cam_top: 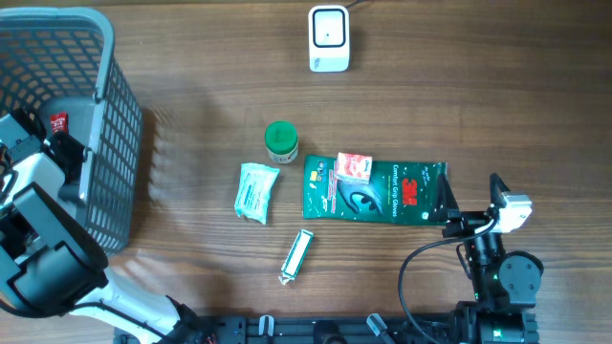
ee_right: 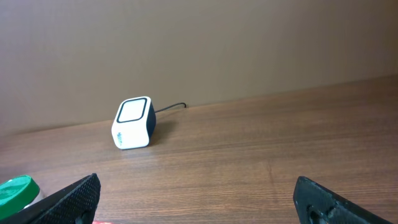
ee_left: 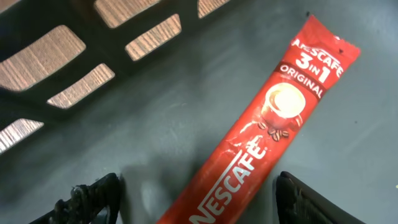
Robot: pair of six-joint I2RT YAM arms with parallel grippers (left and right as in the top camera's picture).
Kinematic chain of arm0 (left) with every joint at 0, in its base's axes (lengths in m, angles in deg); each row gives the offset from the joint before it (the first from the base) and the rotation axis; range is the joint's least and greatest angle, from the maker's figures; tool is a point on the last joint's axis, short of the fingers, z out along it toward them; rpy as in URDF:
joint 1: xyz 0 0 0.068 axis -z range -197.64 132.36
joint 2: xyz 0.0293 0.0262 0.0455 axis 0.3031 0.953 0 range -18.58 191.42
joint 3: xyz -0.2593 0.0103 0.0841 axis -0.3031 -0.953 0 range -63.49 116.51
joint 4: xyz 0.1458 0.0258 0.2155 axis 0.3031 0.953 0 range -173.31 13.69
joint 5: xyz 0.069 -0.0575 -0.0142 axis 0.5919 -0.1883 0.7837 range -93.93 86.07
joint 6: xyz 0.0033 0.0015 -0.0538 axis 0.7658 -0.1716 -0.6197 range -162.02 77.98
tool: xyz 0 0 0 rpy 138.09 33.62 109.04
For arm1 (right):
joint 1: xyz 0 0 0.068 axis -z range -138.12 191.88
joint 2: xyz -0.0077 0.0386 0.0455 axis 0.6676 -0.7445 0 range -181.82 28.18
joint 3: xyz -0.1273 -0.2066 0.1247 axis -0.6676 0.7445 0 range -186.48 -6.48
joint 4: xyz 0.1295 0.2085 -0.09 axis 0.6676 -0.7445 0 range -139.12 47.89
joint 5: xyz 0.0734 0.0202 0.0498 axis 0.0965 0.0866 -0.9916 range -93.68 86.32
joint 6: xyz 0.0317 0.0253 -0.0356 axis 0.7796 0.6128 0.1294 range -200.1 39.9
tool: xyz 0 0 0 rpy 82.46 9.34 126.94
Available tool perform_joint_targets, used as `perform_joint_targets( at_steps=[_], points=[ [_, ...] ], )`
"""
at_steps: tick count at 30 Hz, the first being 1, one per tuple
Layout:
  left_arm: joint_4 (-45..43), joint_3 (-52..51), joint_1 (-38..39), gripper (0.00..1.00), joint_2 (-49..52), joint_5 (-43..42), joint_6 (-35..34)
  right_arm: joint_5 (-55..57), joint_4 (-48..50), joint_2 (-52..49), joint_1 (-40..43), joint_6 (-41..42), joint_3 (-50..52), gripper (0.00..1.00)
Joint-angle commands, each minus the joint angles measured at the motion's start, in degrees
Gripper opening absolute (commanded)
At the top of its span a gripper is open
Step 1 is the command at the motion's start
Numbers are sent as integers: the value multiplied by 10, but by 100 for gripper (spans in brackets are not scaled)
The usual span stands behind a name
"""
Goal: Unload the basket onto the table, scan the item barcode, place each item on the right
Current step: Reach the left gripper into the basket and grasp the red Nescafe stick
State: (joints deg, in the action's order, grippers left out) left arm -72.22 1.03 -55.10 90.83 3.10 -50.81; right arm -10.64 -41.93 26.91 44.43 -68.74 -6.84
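We see the Nescafé sachet (ee_left: 261, 130) flat on the basket (ee_left: 155, 93) floor, its long axis diagonal and its "3 in 1" end upper right. The left pincer (ee_left: 199, 202) stands apart astride it. The right pincer (ee_right: 199, 199) gapes wide above the surface (ee_right: 249, 143).

A brown wood-grain table (cam_top: 191, 57) is seen throughout, evenly lit. Beyond its 12 o'clock edge, a plain tan wall (ee_right: 249, 37) is shown.
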Motion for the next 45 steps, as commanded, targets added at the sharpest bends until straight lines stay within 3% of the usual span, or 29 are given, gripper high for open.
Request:
perform_joint_targets(
  at_steps=[1,4,7,8,15,24,30,33,34,35,38,45],
  points=[
    [15,-8,1,72,45,-11,48,8,2,3,-1,7,1,100],
    [20,-8,2,50,50,-12,48,8,2,3,-1,7,1,100],
    [20,-8,8,7,50,-12,47,8,2,3,-1,7,1,100],
    [20,-8,10,4,50,-12,47,8,2,3,-1,7,1,100],
    [22,-7,41,4,-15,-11,44,8,2,3,-1,7,1,100],
    [79,-7,51,4,-300,-24,-41,8,2,3,-1,7,1,100],
    [132,-7,64,4,-494,-191,-97,8,2,3,-1,7,1,100],
    [137,-7,94,4,-529,-130,-109,8,2,3,-1,7,1,100],
    [145,-7,97,6,-528,-75,-145,8,2,3,-1,7,1,100],
    [159,-7,95,22,-518,-20,-185,8,2,3,-1,7,1,100],
    [167,-7,85,100,-461,2,-187,8,2,3,-1,7,1,100],
    [128,-7,48,100,-337,-30,-259,8,2,3,-1,7,1,100]
  ],
)
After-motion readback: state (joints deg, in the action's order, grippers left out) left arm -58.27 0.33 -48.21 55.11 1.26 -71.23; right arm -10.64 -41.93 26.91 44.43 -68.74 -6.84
